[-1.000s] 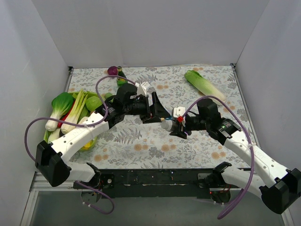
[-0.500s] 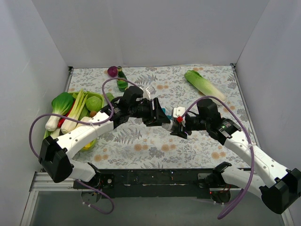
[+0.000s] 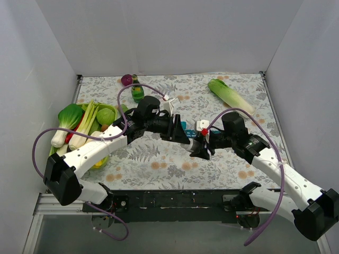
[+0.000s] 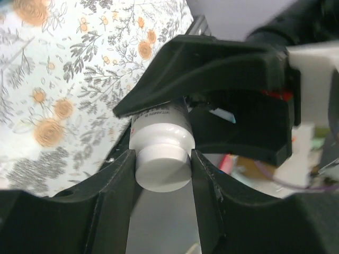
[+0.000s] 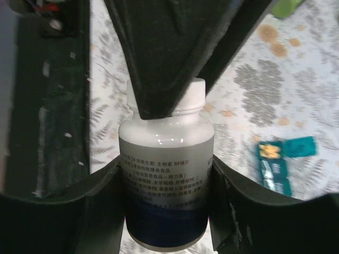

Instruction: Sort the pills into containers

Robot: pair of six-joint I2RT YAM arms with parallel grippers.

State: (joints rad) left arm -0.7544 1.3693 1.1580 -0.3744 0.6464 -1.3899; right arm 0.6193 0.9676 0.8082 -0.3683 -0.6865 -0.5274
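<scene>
we see the right gripper [image 5: 167, 203] closed on a white pill bottle [image 5: 166, 159], its fingers pressed to both sides of the labelled body, holding it off the counter [image 5: 275, 79]. the left gripper [image 4: 161, 182] meets it head-on and is clamped on the bottle's white cap [image 4: 162, 168]; from the right wrist its dark fingers cover most of that cap. the teal pill box [image 5: 280, 161] lies flat on the counter below and behind the right gripper, reaching out to its left, apart from the bottle; from above only a sliver shows beside the left gripper. a heap of vegetables [image 3: 85, 119] sits well off to the left gripper's left, and a napa cabbage [image 3: 229, 95] lies far beyond the right gripper.
</scene>
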